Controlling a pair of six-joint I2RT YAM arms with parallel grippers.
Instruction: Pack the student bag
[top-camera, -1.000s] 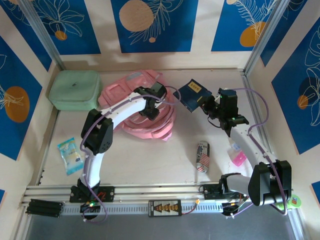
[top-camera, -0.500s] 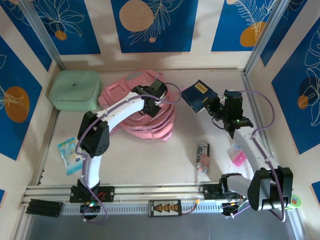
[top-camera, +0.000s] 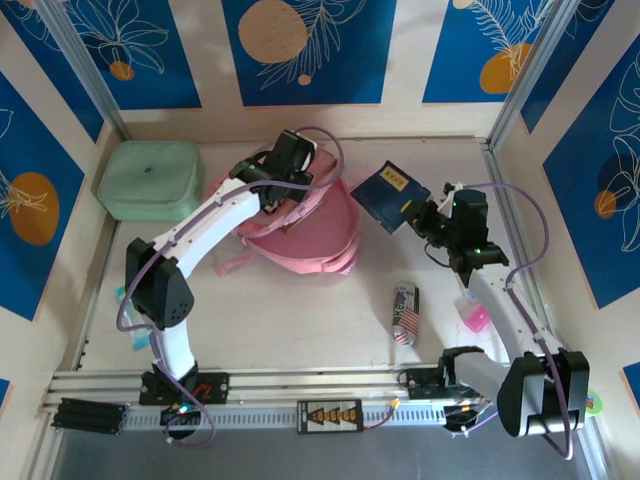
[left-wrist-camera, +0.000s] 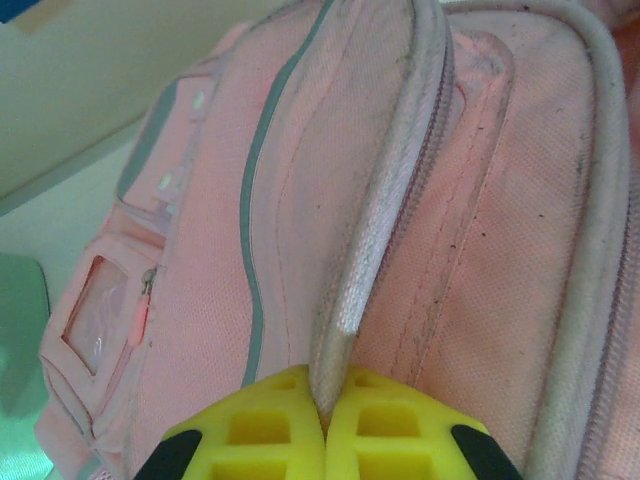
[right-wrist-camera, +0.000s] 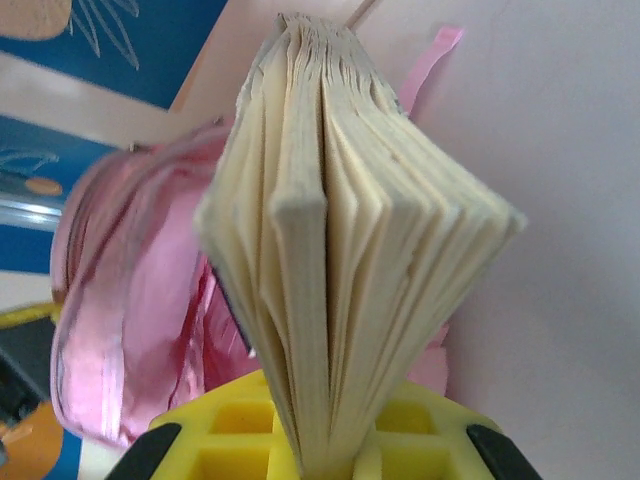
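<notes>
While the bag (top-camera: 300, 240) lies at the back middle of the table (top-camera: 300, 320), a zip edge of it is pinched in the closed left claw (left-wrist-camera: 325, 400). A book (top-camera: 393, 193), pages fanned, is clamped by the right claw (top-camera: 428, 215), the farther one from the opening, which lies just to its left. How wide the mouth gapes cannot be made out.
</notes>
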